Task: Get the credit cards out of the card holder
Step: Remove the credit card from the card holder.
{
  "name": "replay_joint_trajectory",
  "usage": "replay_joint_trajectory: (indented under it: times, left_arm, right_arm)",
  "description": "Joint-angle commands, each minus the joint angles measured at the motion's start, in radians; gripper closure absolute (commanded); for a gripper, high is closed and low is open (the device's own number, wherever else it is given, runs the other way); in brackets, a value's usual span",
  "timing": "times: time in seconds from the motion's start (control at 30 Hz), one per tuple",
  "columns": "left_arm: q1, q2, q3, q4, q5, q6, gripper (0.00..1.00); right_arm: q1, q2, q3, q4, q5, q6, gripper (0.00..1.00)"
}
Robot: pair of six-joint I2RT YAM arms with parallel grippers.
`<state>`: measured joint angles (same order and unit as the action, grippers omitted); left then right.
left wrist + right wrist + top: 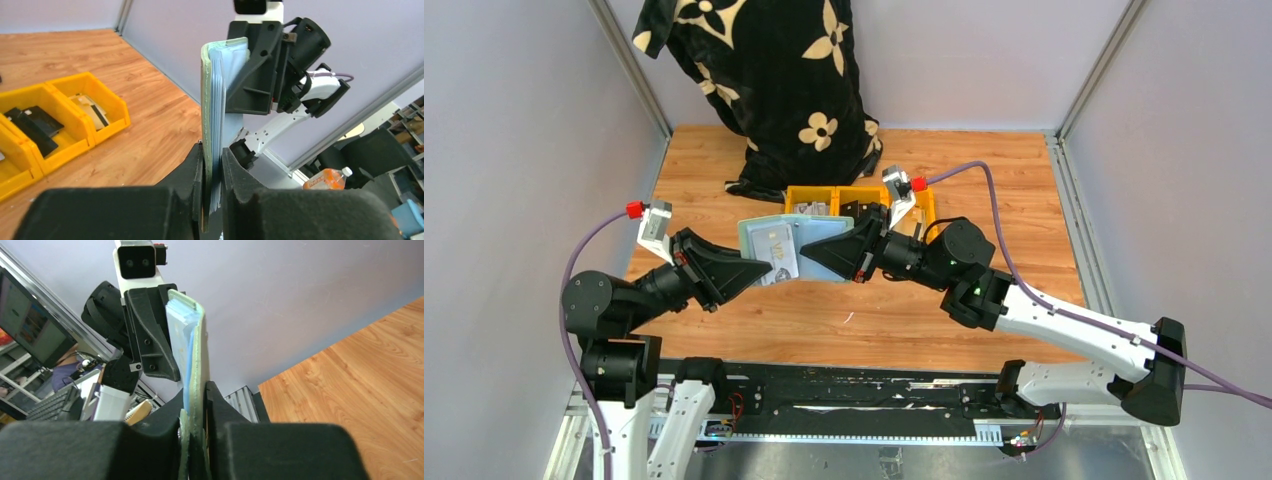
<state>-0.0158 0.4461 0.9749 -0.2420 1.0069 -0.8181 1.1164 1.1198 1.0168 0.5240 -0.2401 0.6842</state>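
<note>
Clamping 1 card holder, 2 tools

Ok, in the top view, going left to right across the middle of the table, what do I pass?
left arm's elbow → left pincer → card holder, open and gripped from both sides → right pincer → right arm's elbow

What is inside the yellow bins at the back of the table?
One yellow bin holds black cards; the next, a tan card with a dark stripe. The third bin shows something grey from above, too small to identify.
</note>
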Motion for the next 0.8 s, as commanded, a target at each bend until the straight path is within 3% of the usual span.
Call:
replay_joint_trajectory:
  times: [0.0,0.1,0.27,0.4,0.77]
  left_arm:
    - [-0.001,0.048,0.046,-0.122,-0.080,0.119,0.99]
    - [-0.001,0.075,0.061,-0.211,-0.093,0.201,1.00]
    - [-0.001,0.127,0.055,-0.290,-0.068,0.288,1.00]
    - [-0.001,0.186,0.097,-0.416,-0.076,0.400,1.00]
    - [-0.001,0.062,0.153,-0.477,-0.204,0.409,1.00]
  right_arm:
    - [-0.008,-0.020,-0.014,0.032,-0.017,0.018,0.73]
    - [-0.021,-0.036,0.007,-0.056,0.005,-0.009,0.45]
    - [-0.103,-0.081,0.053,-0.253,0.050,-0.031,0.24]
    - [-0.160,-0.124,0.133,-0.450,0.118,-0.066,0.22]
    - [-0.162,-0.087,0.183,-0.467,-0.002,-0.051,0.21]
